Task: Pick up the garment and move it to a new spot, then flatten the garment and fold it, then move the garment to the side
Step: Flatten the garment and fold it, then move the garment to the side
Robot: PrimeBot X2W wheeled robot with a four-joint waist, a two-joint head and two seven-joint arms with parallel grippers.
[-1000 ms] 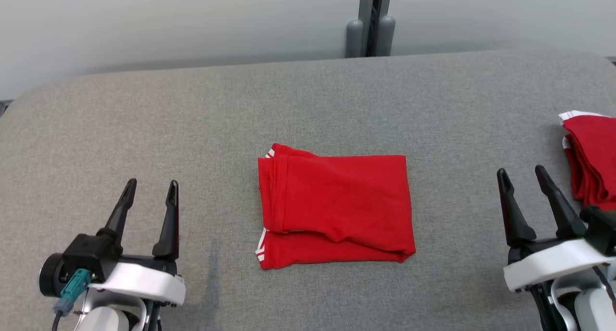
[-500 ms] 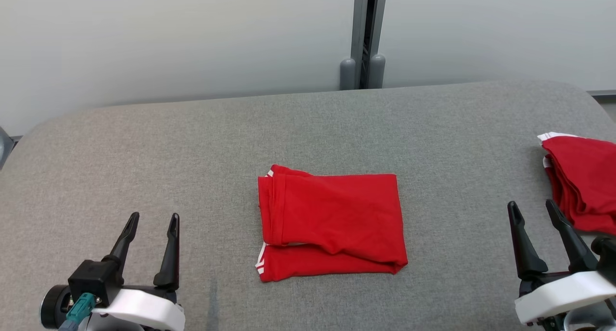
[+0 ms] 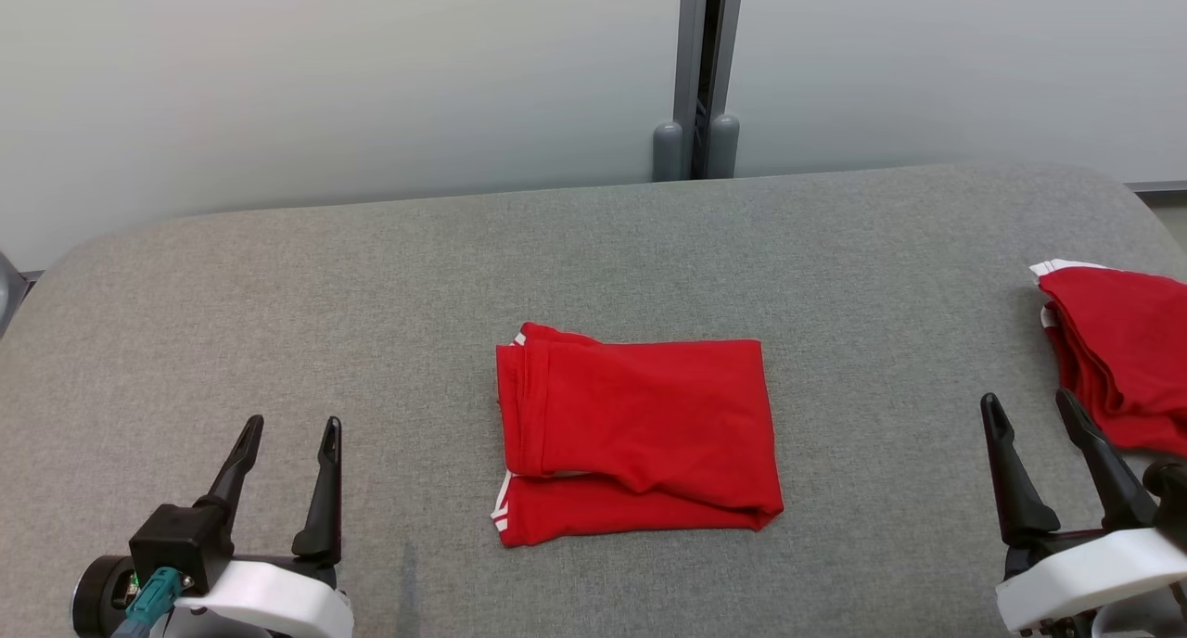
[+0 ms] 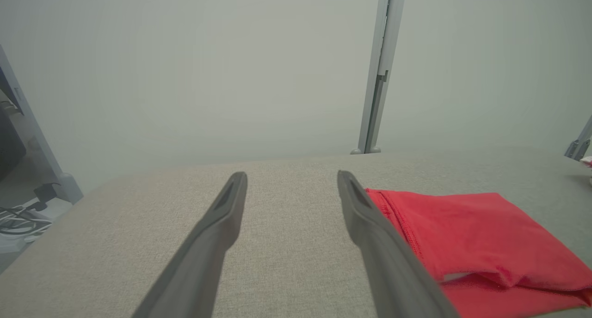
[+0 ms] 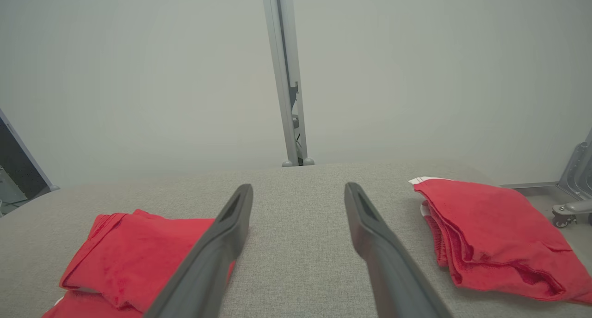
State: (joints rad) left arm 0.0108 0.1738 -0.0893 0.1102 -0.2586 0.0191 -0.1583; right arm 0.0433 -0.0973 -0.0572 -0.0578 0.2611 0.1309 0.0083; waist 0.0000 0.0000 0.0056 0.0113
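The red garment (image 3: 640,434) lies folded in the middle of the grey padded table (image 3: 371,276). It makes a rough rectangle, with a little white trim showing at its left edge. It lies apart from both grippers.

The left gripper (image 3: 291,425) is at the lower left of the head view, well apart from the garment and near the front edge of the table. Its two dark fingers (image 3: 323,490) point away from the robot, toward the wall (image 3: 325,82). They are spread wide, with bare grey cloth between them, and they hold nothing. In the left wrist view the fingers reach almost level over the table top, and the garment (image 4: 471,230) is just to the right of the right finger.

The right gripper (image 3: 1028,400) is at the lower right in a similar pose. Its fingers point forward and lean a little to the left, and they too are wide apart and empty. It stands between the garment and a pile of red clothes (image 3: 1122,360) at the right edge of the table, nearer to the pile. In the right wrist view the garment (image 5: 138,253) is low on the left, the pile (image 5: 490,230) is on the right, and bare table shows between the fingers.

Behind the table a grey post (image 3: 695,63) stands upright against the wall.
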